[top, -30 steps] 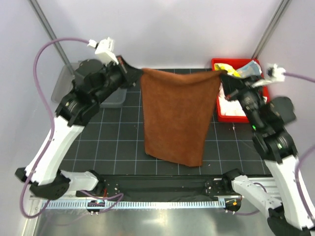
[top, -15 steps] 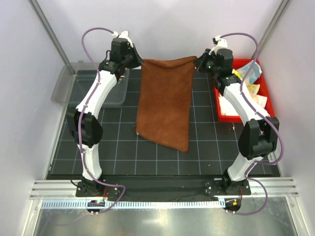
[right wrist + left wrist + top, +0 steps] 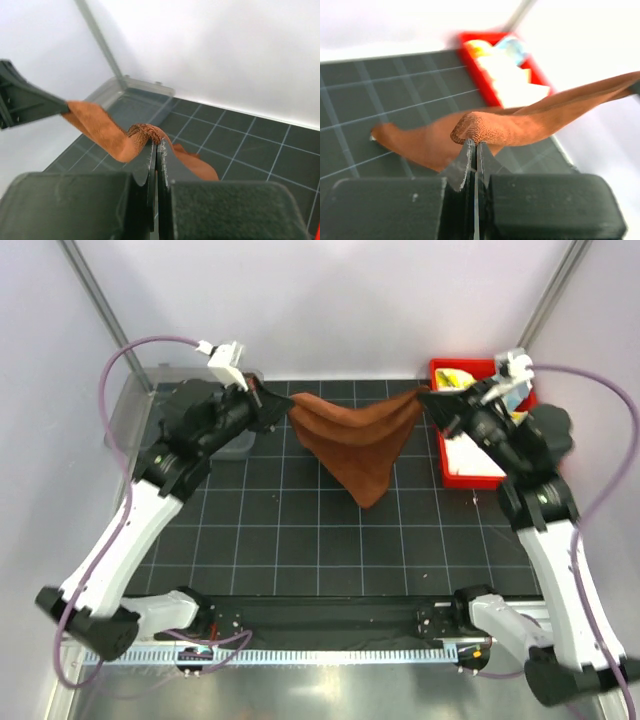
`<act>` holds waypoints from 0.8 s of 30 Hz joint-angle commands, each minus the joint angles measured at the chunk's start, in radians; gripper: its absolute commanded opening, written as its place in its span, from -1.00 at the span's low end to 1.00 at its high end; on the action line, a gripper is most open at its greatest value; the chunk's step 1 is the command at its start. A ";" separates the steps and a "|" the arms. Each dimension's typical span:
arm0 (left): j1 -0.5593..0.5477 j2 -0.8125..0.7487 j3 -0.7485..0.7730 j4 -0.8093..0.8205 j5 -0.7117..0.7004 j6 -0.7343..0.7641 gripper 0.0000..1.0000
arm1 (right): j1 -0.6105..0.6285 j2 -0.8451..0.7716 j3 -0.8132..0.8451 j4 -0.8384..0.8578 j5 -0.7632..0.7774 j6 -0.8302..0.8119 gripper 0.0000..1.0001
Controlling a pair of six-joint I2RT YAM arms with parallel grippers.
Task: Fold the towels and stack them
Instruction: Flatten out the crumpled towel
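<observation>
Brown towel [image 3: 355, 445] hangs mid-air btwn both arms, twd 12 o'clock, sagging to a point over the grid mat [image 3: 260, 530]; tip touching or not, can't tell. L gripper [image 3: 280, 406] pinches one corner at 11 o'clock, jaws pressed tight. R gripper [image 3: 428, 398] pinches the opp. corner at 1 o'clock. Other towels [image 3: 470, 455] lie in red bin [image 3: 468, 481], 2 o'clock. Clear tub [image 3: 128, 430] at 10 o'clock.

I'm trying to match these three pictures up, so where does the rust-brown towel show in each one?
Top external: rust-brown towel, upper centre, sagging in a V.
Left wrist: towel at centre, stretching to the right edge.
Right wrist: towel left of centre, running up-left.
Shared landmark: black gridded mat, in all three.
</observation>
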 commanded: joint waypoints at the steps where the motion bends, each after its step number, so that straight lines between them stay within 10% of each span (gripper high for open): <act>1: -0.054 -0.172 -0.108 0.066 0.056 -0.042 -1.00 | 0.003 -0.186 -0.044 -0.163 -0.089 -0.014 -0.98; 12: -0.217 -0.256 0.054 0.074 0.050 -0.191 -0.99 | 0.003 -0.362 0.022 -0.004 0.001 0.270 -0.98; 20: -0.195 0.015 0.324 -0.193 -0.341 0.042 -1.00 | 0.001 -0.097 0.143 -0.030 0.221 0.106 -0.98; 24: -0.079 0.176 0.326 -0.164 -0.308 0.038 -1.00 | 0.001 0.154 0.154 0.045 0.213 0.017 -0.98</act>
